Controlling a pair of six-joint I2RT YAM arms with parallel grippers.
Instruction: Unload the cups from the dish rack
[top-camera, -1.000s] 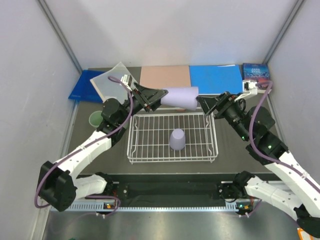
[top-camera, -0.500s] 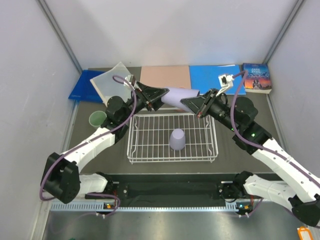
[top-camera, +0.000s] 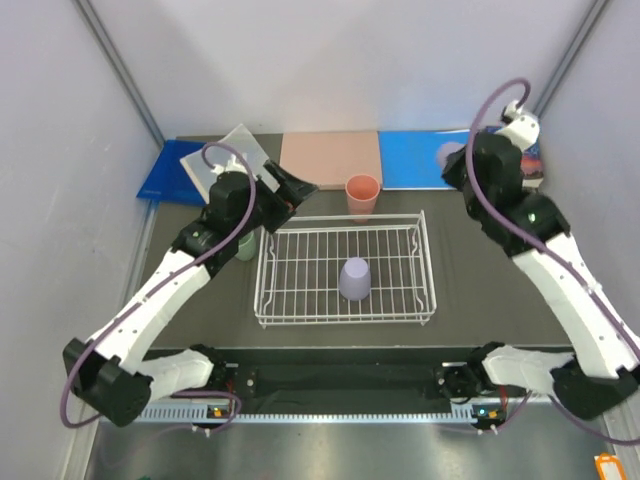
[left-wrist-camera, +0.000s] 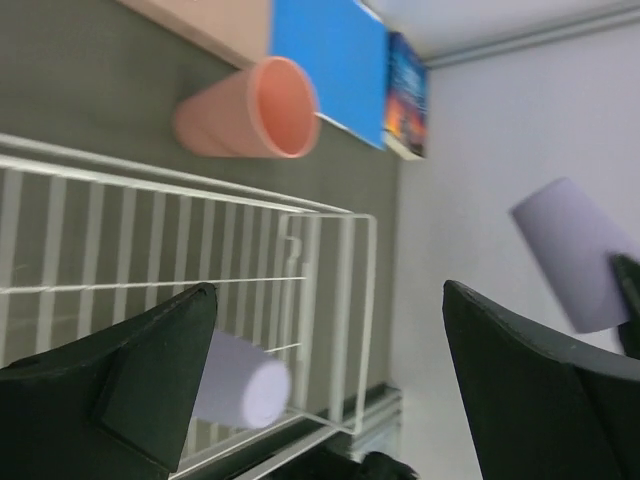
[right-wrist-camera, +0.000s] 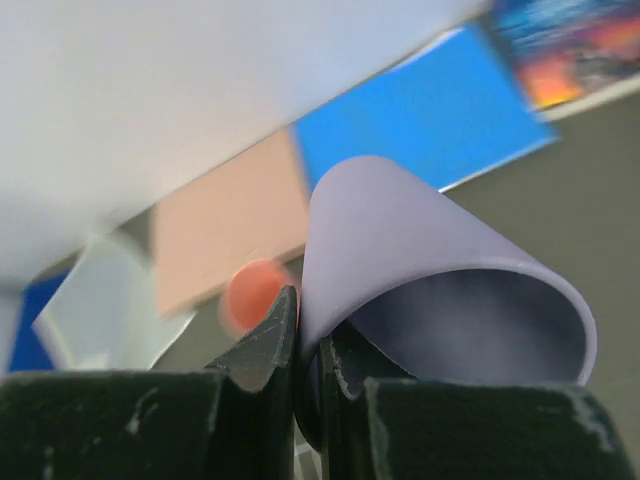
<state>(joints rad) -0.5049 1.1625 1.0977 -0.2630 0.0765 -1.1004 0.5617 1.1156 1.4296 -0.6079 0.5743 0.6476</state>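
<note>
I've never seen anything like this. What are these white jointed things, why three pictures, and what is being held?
Those are two white robot arms bolted at the near edge of a dark table. The wide picture looks down from above; the other two come from a camera on each wrist. On the table sits a white wire dish rack with one lavender plastic tumbler upside down in it. Beyond it stands a salmon pink plastic tumbler; a sage green plastic tumbler peeks from beside the left arm. The left end effector is open and empty. The right end effector pinches the wall of a second lavender tumbler, up in the air.
</note>
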